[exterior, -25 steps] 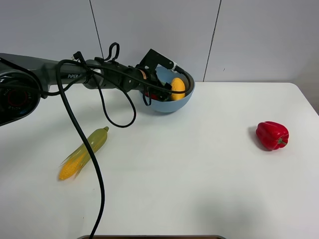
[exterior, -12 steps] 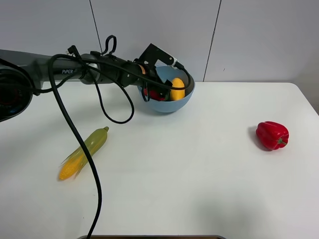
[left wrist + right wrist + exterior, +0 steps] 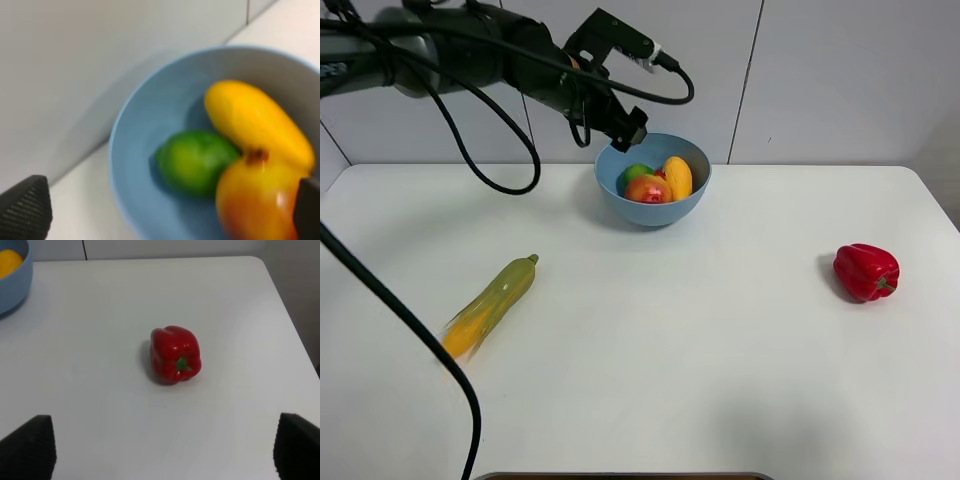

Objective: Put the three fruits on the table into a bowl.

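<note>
The light-blue bowl (image 3: 660,212) stands at the back of the white table (image 3: 720,340). Inside it lie all three fruits: the green lime (image 3: 634,174), the yellow-orange mango (image 3: 678,176) and the red fruit with yellow blush (image 3: 648,189). My left gripper (image 3: 626,124) hangs above the bowl's back-left rim, open and empty. The left wrist view looks down on the bowl (image 3: 135,150), lime (image 3: 195,160), mango (image 3: 255,120) and red fruit (image 3: 255,200) beneath the left gripper (image 3: 165,210). My right gripper (image 3: 162,445) is open over bare table; it does not show in the exterior view.
A green-husked corn cob (image 3: 490,305) lies on the left of the table. A red bell pepper (image 3: 866,271) sits near the right edge, also ahead of the right gripper as pepper (image 3: 175,355). A grey wall stands right behind the bowl.
My left gripper opened, let go of the red fruit in the bowl, and rose up and back out of it. The right arm has not moved.
</note>
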Tool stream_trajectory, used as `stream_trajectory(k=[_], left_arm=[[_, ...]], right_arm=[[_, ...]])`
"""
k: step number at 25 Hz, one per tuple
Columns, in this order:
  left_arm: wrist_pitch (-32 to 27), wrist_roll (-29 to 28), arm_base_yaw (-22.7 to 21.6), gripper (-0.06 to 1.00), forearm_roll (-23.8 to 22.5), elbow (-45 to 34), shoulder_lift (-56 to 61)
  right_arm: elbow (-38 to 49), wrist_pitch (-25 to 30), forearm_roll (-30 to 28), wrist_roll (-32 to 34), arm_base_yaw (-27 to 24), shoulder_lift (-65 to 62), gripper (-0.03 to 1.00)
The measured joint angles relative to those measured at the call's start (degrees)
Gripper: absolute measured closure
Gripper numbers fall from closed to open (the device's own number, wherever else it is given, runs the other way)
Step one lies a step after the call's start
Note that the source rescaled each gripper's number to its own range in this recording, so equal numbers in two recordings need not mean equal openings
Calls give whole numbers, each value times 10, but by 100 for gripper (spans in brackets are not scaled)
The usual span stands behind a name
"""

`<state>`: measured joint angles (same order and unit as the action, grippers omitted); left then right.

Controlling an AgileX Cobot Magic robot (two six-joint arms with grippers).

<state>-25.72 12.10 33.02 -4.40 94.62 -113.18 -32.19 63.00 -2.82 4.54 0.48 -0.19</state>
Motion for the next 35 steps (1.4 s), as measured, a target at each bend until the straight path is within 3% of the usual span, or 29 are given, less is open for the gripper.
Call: stream_trajectory(k=[7, 17, 26, 35], left_arm=[[-199, -18, -12, -5, -5, 0, 85], [-413, -72, -57, -5, -63, 0, 190], [-437, -80, -134, -5, -88, -9, 296], [-439, -91, -204, -5, -80, -115, 451]], right_arm=[[0, 0, 0, 0, 0, 0, 5], [0, 0, 0, 0, 0, 0, 5], [0, 0, 0, 0, 0, 0, 5], [0, 0, 0, 0, 0, 0, 5]])
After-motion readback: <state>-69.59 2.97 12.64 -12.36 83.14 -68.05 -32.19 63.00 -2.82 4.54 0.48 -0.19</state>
